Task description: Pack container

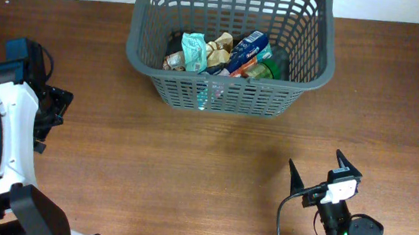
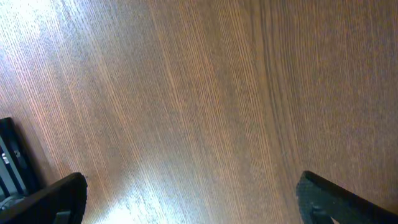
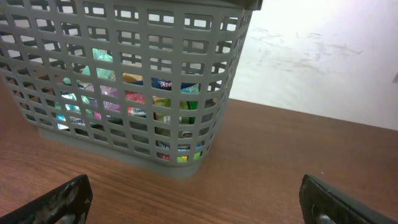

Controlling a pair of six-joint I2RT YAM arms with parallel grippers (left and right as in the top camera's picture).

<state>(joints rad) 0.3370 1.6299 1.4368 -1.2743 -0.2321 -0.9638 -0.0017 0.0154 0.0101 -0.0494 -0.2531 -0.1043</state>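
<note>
The dark grey lattice container (image 1: 143, 49) stands at the back middle of the table and holds several snack packets, among them a teal one (image 1: 193, 51), a tan one (image 1: 219, 50) and a blue one (image 1: 248, 49). It also shows in the right wrist view (image 3: 224, 93), with coloured packets behind its slots. My left gripper (image 1: 49, 114) is open and empty at the far left; its wrist view (image 2: 189, 199) shows only bare wood between the fingers. My right gripper (image 1: 316, 172) is open and empty at the front right, well short of the container (image 3: 193, 199).
The brown wooden table (image 1: 188, 177) runs to a white wall at the back (image 3: 323, 56). The white left arm (image 1: 3, 144) lies along the table's left side.
</note>
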